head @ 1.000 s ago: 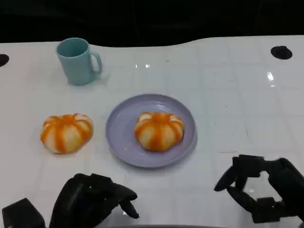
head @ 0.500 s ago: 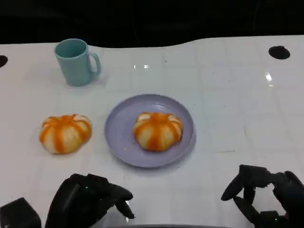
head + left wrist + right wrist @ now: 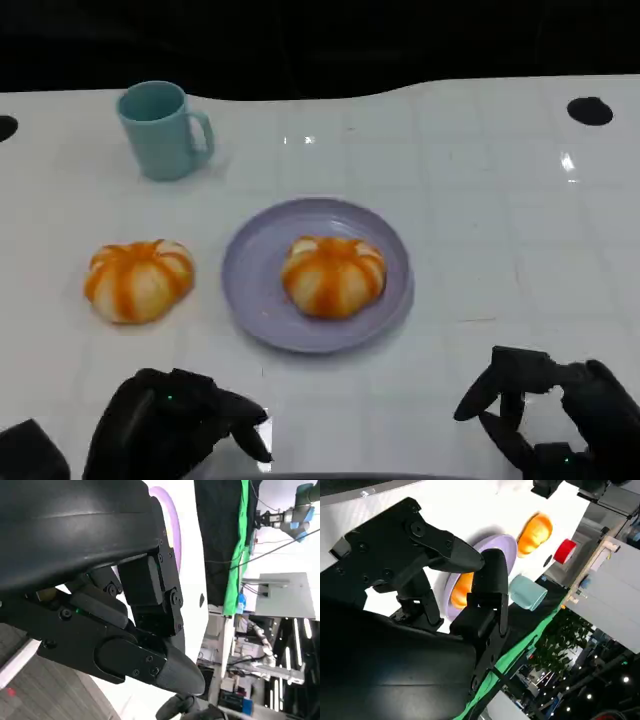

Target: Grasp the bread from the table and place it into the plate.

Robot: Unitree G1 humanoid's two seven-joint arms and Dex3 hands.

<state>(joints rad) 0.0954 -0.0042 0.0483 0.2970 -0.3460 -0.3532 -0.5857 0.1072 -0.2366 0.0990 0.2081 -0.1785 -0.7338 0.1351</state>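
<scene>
An orange-striped bread bun point(image 3: 138, 280) lies on the white table, left of the purple plate point(image 3: 250, 285). A second, similar bun point(image 3: 333, 275) sits in the middle of that plate. My left hand point(image 3: 175, 435) is low at the near edge, in front of the left bun and apart from it, holding nothing. My right hand point(image 3: 550, 425) is at the near right with its fingers shut and nothing in them. The right wrist view shows my right hand point(image 3: 420, 580), the plate point(image 3: 505, 542), the bun on it point(image 3: 462, 587) and the other bun point(image 3: 535, 530). My left hand point(image 3: 125, 590) fills much of the left wrist view.
A teal mug point(image 3: 160, 130) stands at the back left, its handle turned right. Two dark round holes point(image 3: 590, 110) mark the table's far corners. The table's far edge borders a dark background. White table surface stretches to the right of the plate.
Both hands have stayed about where they were. The buns, plate and mug have stayed put.
</scene>
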